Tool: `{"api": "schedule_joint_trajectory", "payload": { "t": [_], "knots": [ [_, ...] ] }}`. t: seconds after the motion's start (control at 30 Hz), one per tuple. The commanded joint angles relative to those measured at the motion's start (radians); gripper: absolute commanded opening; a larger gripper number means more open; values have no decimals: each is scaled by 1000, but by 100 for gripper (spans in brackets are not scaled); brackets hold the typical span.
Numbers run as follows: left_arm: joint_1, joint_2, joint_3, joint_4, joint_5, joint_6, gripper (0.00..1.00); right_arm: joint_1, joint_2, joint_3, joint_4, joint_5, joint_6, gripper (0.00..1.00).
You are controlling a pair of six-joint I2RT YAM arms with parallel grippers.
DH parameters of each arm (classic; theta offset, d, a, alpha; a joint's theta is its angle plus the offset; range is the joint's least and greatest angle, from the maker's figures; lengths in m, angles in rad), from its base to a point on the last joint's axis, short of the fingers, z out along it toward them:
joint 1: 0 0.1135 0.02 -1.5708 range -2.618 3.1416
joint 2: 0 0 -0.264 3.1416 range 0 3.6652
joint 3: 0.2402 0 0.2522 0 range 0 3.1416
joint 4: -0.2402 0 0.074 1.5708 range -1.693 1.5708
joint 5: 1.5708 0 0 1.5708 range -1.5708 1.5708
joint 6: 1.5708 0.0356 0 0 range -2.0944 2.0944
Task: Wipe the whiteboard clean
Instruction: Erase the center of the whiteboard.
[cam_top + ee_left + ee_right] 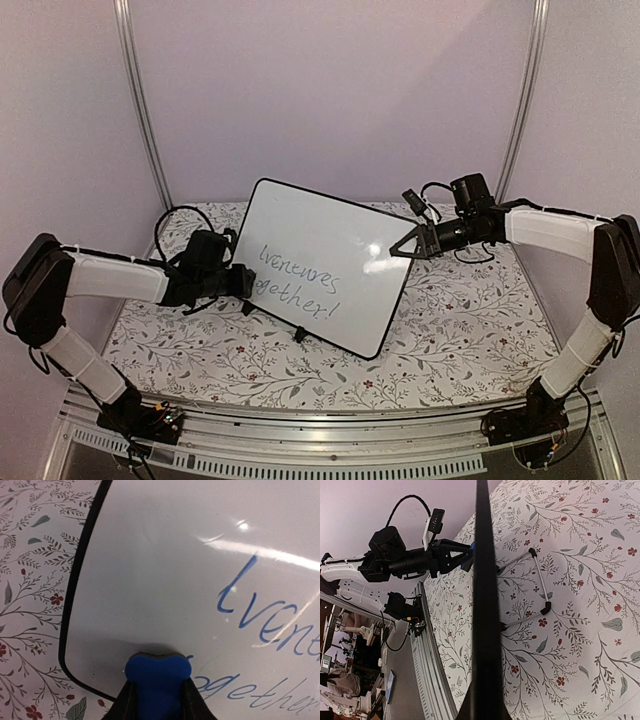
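Blue eraser, squeezed in the left pincer, should press flat and rub over the writing while the right pincer, clamped on the whiteboard edge, holds it steady.

The whiteboard looks glossy and smooth, the blue eraser matt.

White whiteboard with black frame, blue handwriting, blue eraser, white tabletop patterned with grey leafy sprigs and small red flowers
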Motion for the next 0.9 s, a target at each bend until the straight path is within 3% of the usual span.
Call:
{"api": "schedule_joint_trajectory", "payload": {
  "t": [0.0,0.37,0.87],
  "knots": [
    [-22,16,52,-2,5,39,0,34,31,-9,-29,-50,-39,0],
    [-15,86,254,-7,-5,139,0,36,31,-12,-30,-48,-39,0],
    [-58,19,22,-13,13,41,0,42,34,-13,-28,-47,-39,0]
  ]
}}
